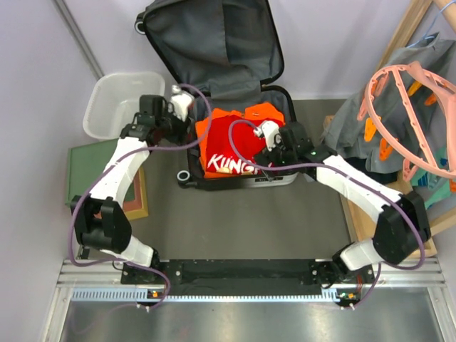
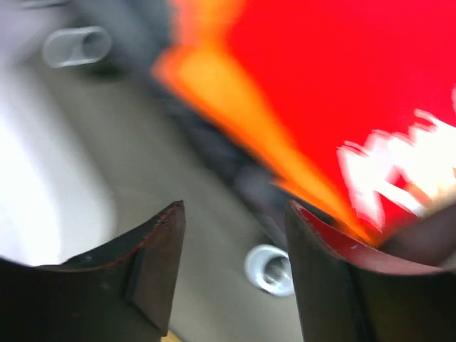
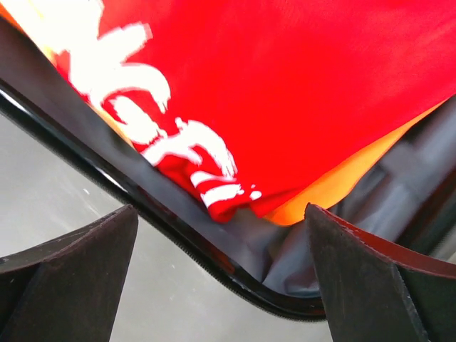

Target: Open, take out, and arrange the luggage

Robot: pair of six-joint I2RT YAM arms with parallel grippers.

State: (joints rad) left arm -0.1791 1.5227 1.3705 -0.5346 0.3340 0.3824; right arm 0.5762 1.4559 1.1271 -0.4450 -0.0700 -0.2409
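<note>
Luggage (image 1: 214, 43) is set open at the far middle of the worktop (image 1: 235, 221), lid raised at the far side. Lower half is filled by a red garment (image 1: 231, 146) with white lettering, laid over an orange garment (image 1: 265, 111). Left gripper (image 1: 182, 100) is placed at the case's left edge, jaws apart, nothing between. Right gripper (image 1: 268, 133) is placed over the near right corner, jaws wide apart, nothing gripped. White bin (image 1: 117, 107) is seen left of the case.

Open luggage (image 1: 214, 43) on grey table (image 1: 235, 221)
</note>
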